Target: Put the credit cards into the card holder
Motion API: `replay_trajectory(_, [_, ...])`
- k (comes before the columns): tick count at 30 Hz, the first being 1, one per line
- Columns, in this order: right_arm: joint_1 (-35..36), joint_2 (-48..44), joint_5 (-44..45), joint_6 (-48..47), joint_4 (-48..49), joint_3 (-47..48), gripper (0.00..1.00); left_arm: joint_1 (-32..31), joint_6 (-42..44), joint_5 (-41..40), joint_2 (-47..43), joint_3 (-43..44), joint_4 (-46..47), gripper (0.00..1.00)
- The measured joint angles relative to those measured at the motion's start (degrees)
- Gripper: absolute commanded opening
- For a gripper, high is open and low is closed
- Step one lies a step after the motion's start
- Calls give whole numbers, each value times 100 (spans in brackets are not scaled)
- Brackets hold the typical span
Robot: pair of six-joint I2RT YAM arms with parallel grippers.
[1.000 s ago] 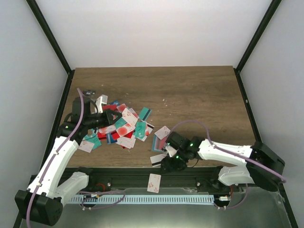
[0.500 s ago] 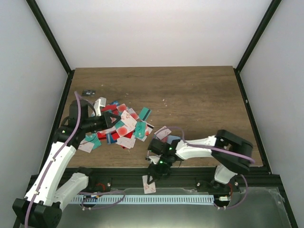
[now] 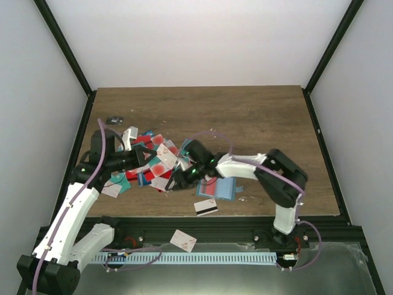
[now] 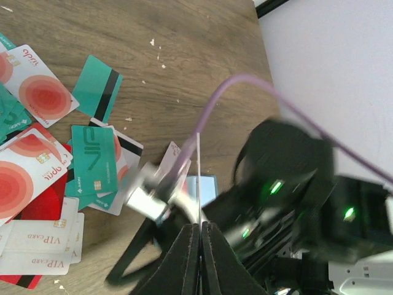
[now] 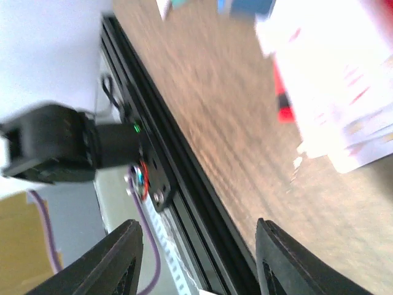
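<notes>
Left end effector [image 4: 199, 227]: closed tight on one credit card, which stands edge-on between the fingers.
Held card [image 4: 199, 166]: white and thin, seen only as a line in the left wrist view, so I cannot tell its face.
Right end effector [image 5: 198, 224]: fingers spread wide with nothing between them. The view is blurred. From above it sits at the 4 o'clock edge of the pile.
Credit cards [image 3: 156, 163]: a loose overlapping heap of red, teal and white-with-red cards, at 9 o'clock from the middle of the desk [image 3: 258, 123].
Card holder [image 3: 228, 187]: teal-blue and lying flat on the desk at 3 o'clock from the pile, partly under the right arm's forearm. A red card can be seen in its left side.
Striped card [image 3: 206, 208]: lies alone at 7 o'clock from the card holder, near the desk's front edge, black stripe up.
Stray card [image 3: 183, 241]: off the desk, on the black rail [image 3: 245, 230] at 6 o'clock from the pile.
Small dark object [image 3: 113, 118]: at 11 o'clock from the pile, apart from it.
</notes>
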Motion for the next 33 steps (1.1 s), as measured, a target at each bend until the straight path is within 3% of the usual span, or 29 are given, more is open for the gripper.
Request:
replay_trajectory(4, [-754, -793, 44, -251, -96, -50, 55, -2, -2, 151, 4, -39, 96, 4])
replay_trajectory(10, [-1657, -2330, -9, -826, -529, -721, 67, -98, 31, 761, 341, -262, 358, 4])
replay_trajectory(16, [-2232, -3012, -522, -1274, -933, -1351, 78, -367, 155, 1694, 1196, -251, 811, 4])
replay_trajectory(20, [-2354, -3202, -942, -1375, -946, -1499, 77, -640, 267, 2203, 1751, -42, 1029, 4])
replay_trajectory(24, [-2356, -3226, -1386, -1335, -791, -1539, 67, -868, 352, 2669, 2142, 269, 1244, 4])
replay_trajectory(27, [-2374, -3226, -1639, -1274, -656, -1537, 41, -979, 446, 2929, 2354, 481, 1379, 4])
replay_trajectory(30, [-2396, -3226, -1845, -1224, -520, -1528, 6, -1010, 518, 3108, 2509, 632, 1443, 4])
replay_trajectory(33, [-2433, -3226, -2052, -1104, -356, -1532, 1, -1008, 605, 3161, 2629, 691, 1469, 4])
